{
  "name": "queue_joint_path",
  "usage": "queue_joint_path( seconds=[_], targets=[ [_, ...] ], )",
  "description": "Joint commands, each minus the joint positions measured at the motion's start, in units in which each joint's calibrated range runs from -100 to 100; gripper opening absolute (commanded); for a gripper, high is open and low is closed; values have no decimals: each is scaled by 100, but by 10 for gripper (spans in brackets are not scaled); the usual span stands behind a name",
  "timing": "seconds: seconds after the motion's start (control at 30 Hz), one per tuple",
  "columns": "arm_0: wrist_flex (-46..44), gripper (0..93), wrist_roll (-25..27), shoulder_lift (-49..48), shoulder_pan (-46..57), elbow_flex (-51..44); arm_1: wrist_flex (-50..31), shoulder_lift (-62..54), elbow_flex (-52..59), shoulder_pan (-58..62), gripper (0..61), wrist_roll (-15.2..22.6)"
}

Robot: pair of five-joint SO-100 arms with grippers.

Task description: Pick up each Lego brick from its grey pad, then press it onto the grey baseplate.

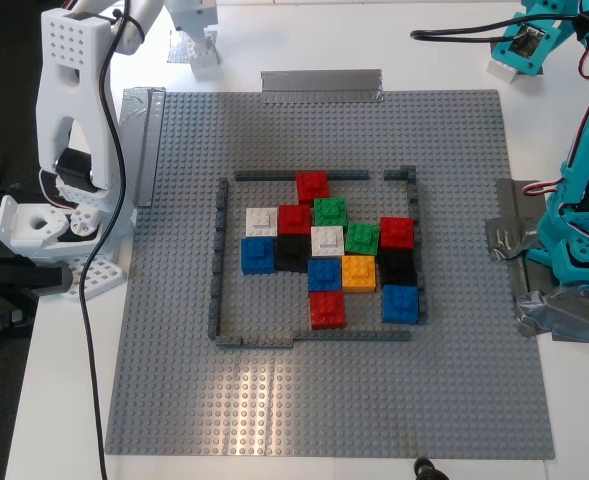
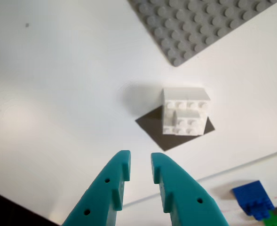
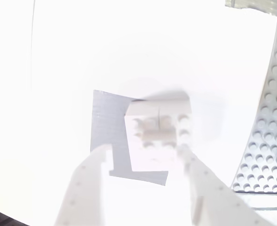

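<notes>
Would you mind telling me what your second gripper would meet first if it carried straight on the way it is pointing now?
Most likely the white Lego brick on its grey pad. My second gripper is open, its fingers reaching either side of the brick. The view is washed out, so I can't judge how far off it is.

My first gripper [image 2: 140, 172] has two teal plastic fingers with stepped inner edges and small round holes, and the teal arm [image 1: 584, 205] carries red, white and black wires. My second gripper [image 3: 145, 162] has pale white fingers with rows of tiny holes. The white arm [image 1: 74, 120] has a perforated panel and a black cable [image 1: 104, 200] trailing down.
</notes>
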Motion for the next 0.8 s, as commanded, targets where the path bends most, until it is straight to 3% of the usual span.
queue_joint_path(
  seconds=[0.0, 0.17, 0.37, 0.77],
  targets=[
    [70, 109, 1, -85, -27, 65, 23, -105, -336, -17, 195, 29],
    [70, 202, 138, -85, -13, 74, 23, -148, -228, -39, 195, 34],
    [37, 207, 177, 138, -27, 128, -42, -542, 233, -46, 192, 9],
    [-1053, 203, 323, 490, 2, 137, -91, -817, 549, 4, 178, 97]
  ],
)
